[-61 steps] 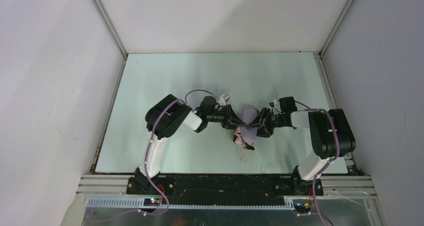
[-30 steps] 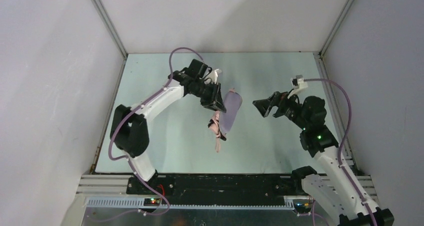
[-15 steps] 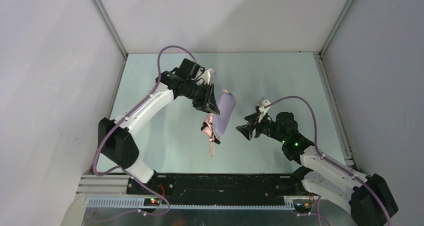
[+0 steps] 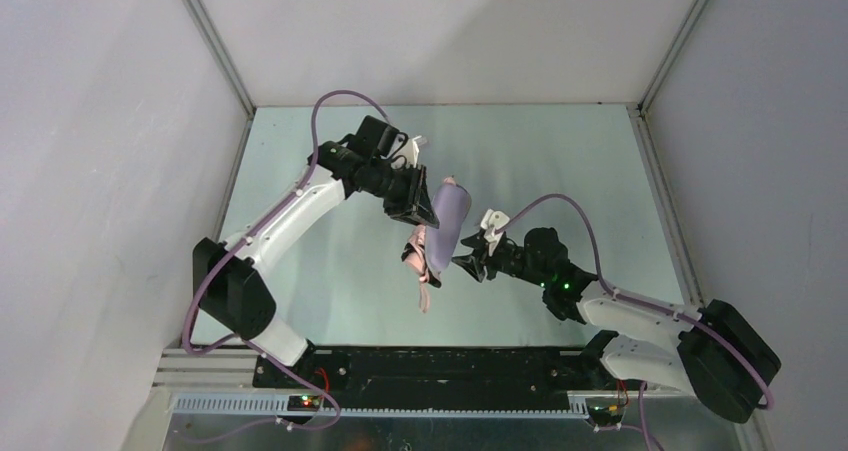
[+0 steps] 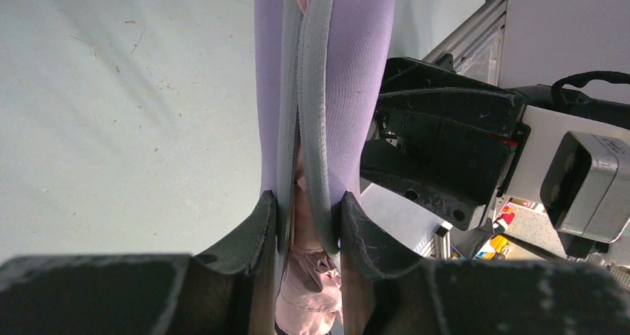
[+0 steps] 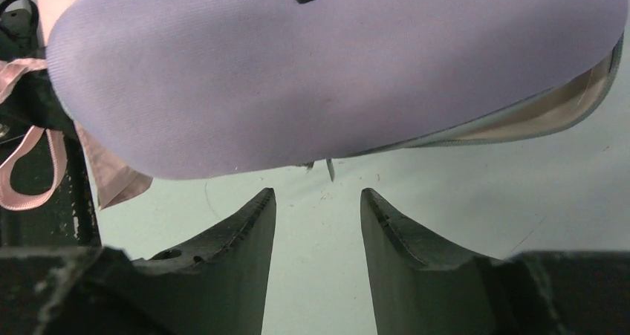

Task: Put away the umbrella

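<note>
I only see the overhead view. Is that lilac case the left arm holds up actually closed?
Observer: No. The left wrist view shows the case gaping along its grey zip edges, pink umbrella fabric between them.
Operator: Has the right arm grabbed anything?
Observer: No. Its wrist view shows the right jaws parted, just short of the case, nothing between them.
Operator: What dangles underneath?
Observer: A pink strap loop.
</note>
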